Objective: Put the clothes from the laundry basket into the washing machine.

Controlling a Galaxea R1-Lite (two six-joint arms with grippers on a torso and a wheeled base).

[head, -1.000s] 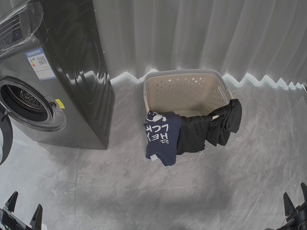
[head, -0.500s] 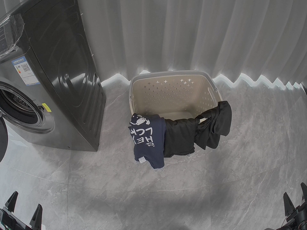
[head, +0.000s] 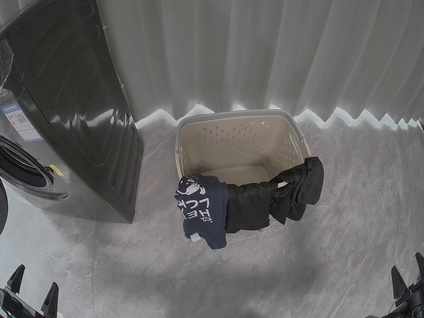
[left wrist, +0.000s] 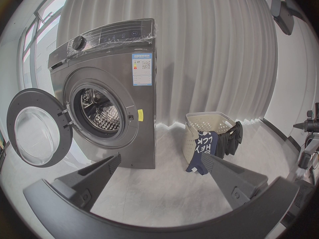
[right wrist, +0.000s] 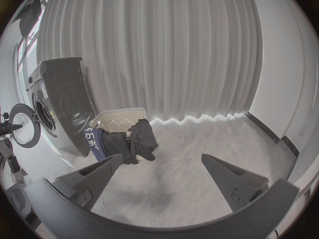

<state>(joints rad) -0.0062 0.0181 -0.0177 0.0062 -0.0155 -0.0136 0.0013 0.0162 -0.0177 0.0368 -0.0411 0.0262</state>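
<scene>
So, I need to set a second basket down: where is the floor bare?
Bare: floor between washer and basket, and right of the basket. Crowded: the basket's front rim, draped with navy shirt and black clothes.

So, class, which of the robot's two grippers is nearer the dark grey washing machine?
Left. The left gripper hangs low in front of the dark grey washing machine; the right gripper is on the far side, past the cream plastic laundry basket.
</scene>
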